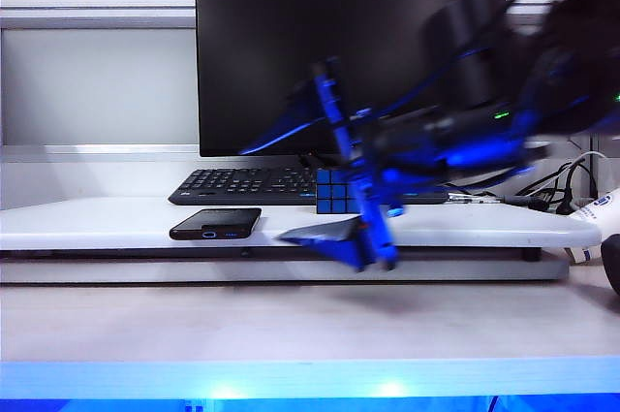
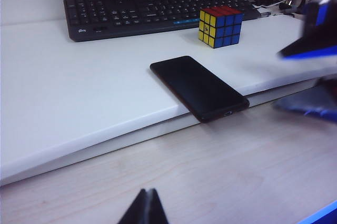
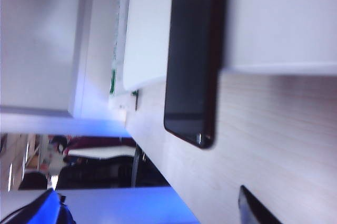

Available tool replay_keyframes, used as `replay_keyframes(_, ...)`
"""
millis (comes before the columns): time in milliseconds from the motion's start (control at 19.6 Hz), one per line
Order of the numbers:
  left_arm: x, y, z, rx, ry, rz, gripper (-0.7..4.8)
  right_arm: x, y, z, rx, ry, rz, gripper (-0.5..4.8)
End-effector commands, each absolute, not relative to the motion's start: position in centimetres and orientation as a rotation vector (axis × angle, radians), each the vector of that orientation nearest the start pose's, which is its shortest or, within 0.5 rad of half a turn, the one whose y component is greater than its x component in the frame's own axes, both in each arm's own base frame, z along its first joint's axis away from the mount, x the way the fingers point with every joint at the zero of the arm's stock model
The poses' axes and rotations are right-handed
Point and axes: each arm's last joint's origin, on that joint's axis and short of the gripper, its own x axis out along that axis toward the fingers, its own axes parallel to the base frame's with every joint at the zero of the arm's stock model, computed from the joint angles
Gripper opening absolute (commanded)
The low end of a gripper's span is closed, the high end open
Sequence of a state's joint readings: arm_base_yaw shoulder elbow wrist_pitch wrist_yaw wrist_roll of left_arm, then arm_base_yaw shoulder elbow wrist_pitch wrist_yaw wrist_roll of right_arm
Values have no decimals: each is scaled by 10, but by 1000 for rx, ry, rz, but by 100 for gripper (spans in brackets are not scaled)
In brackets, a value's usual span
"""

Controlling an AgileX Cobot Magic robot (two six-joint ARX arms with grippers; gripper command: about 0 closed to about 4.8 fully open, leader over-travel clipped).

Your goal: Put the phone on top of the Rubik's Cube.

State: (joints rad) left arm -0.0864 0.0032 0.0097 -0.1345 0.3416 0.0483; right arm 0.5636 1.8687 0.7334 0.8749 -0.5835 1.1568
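Down at the front, the left gripper [image 2: 146, 209] sits low over the pale wooden tabletop [image 2: 221, 176], jaws pressed together, holding nothing. Next up, the thin flat black smartphone [image 2: 199, 88] pokes one end off the raised white shelf [image 2: 68, 97]. Right gripper [image 1: 360, 237], blurry, is spread wide and empty beside it. Farther back: small blue, yellow and red Rubik's Cube [image 2: 220, 26] by the black keyboard [image 2: 142, 10]. Clumsy nudge could tip that overhanging phone off, I reckon.
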Motion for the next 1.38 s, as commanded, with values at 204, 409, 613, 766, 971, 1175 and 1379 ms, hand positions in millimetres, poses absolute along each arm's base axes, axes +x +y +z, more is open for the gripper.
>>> replay_keyframes(204,93,-19,152,22,135,-469,-5,300,222,119,1033,929,847,425)
replay_keyframes(409,93,-20,152,20,133,-500,-5,308,226,117,1053,921,825,417)
replay_keyframes(613,93,-20,152,20,133,-499,-6,309,232,122,1052,895,833,253)
replay_keyframes(766,93,-19,152,21,133,-494,-6,308,235,122,1051,884,824,220)
replay_keyframes(971,93,-19,152,22,133,-493,-6,307,236,121,1050,885,811,74)
replay_keyframes(1175,93,-19,152,21,133,-493,-5,307,236,121,1050,880,807,-9)
replay_keyframes(1379,93,-19,152,21,133,-493,-6,307,236,122,1050,878,808,-9)
